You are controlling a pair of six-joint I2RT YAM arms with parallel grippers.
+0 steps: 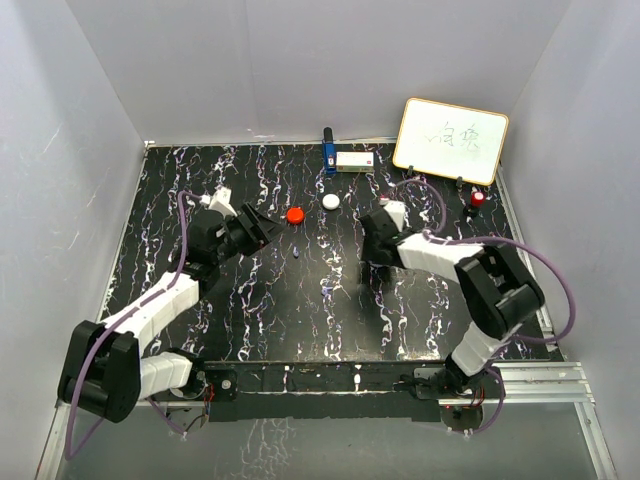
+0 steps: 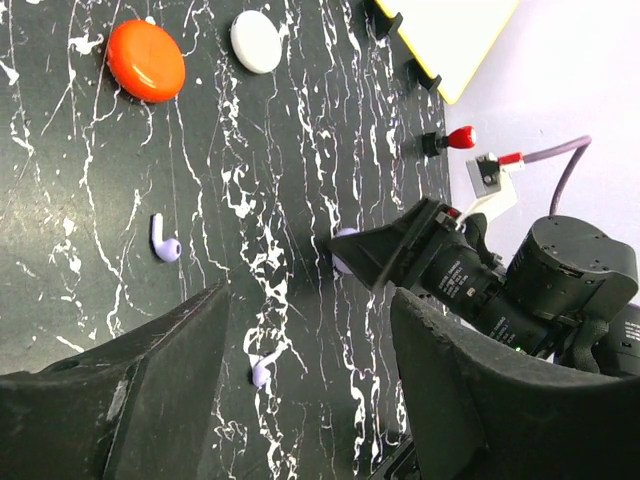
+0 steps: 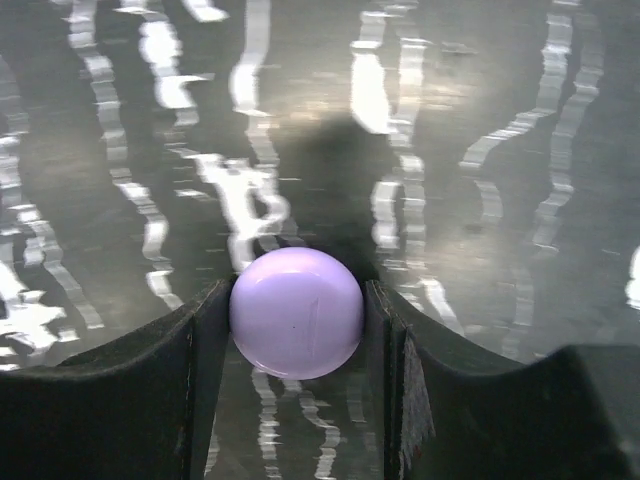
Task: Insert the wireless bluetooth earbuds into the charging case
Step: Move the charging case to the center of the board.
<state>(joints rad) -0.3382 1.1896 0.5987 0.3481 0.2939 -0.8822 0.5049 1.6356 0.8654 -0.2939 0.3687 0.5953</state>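
Across the black marbled table (image 1: pixel 300 300), the whiteboard (image 1: pixel 450 140) stands propped at the far right corner. Both arms reach in toward the middle. Up front, the left gripper (image 2: pixel 310 295) hovers over the table with its fingers spread wide, holding nothing. Now the right gripper (image 3: pixel 297 295): it's down low and pinching the purple pod (image 3: pixel 297 312), a finger pressed against each side. Farther back, the red pod (image 2: pixel 146 60) and the white pod (image 2: pixel 256 41) lie near each other, not touching. And the earbuds, both lilac, both loose on the table: one earbud (image 2: pixel 163 243) lies out beyond the left gripper's fingers, the other earbud (image 2: pixel 262 368) near the middle of the table, untouched.
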